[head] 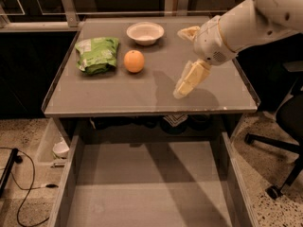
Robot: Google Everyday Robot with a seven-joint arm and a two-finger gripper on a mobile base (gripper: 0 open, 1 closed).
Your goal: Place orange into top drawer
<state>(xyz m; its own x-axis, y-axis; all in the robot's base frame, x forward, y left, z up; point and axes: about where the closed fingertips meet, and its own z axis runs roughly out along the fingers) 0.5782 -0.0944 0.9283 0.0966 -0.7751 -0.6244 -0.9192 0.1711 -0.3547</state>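
The orange (pixel 134 61) sits on the grey tabletop (pixel 118 94), left of centre, between a green bag and a white bowl. The top drawer (pixel 142 188) is pulled out below the table's front edge; its flat grey bottom shows nothing in it. My gripper (pixel 182 63) hangs over the right part of the tabletop, to the right of the orange and apart from it. It is open and empty, with one cream finger (pixel 189 79) pointing down-left and the other near the table's back.
A green bag (pixel 98 54) lies left of the orange and a white bowl (pixel 145 32) stands behind it. A black office chair (pixel 284 126) is at the right of the table. A cable (pixel 19 183) lies on the floor at the left.
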